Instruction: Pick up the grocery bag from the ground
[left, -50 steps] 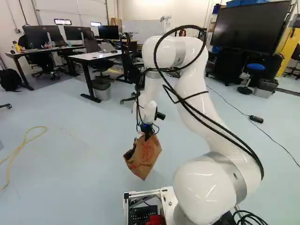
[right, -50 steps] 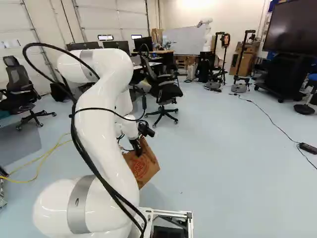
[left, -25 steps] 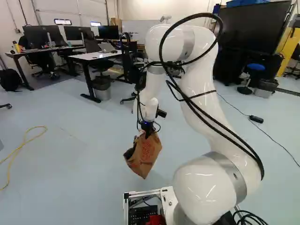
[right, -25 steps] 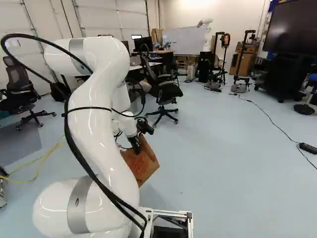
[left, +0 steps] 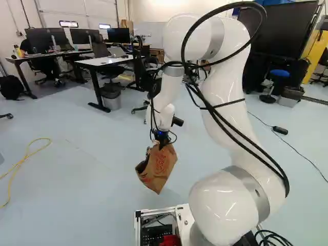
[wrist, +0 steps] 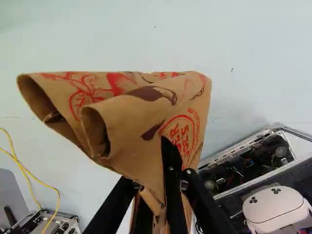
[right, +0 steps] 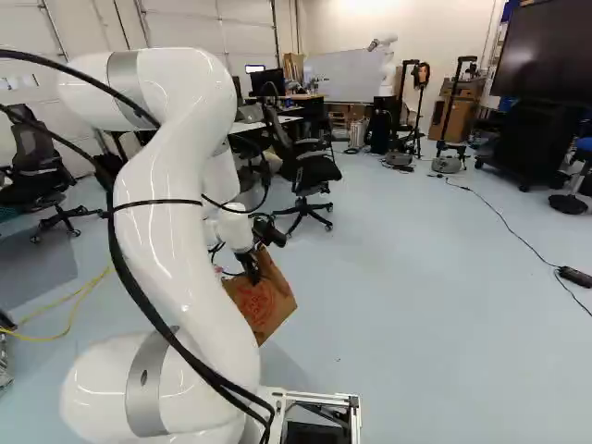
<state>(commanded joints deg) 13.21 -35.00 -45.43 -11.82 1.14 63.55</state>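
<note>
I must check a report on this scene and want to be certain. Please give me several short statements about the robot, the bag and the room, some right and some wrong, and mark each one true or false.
1. The gripper is closed on the paper bag. True.
2. The paper bag stands upright on the floor. False: it hangs tilted from the gripper, above the floor.
3. The paper bag has red print on it. True.
4. The yellow cord is wrapped around the paper bag. False: the yellow cord lies on the floor, apart from the bag.
5. The stool at the right of the left base view has a blue seat. True.
</note>
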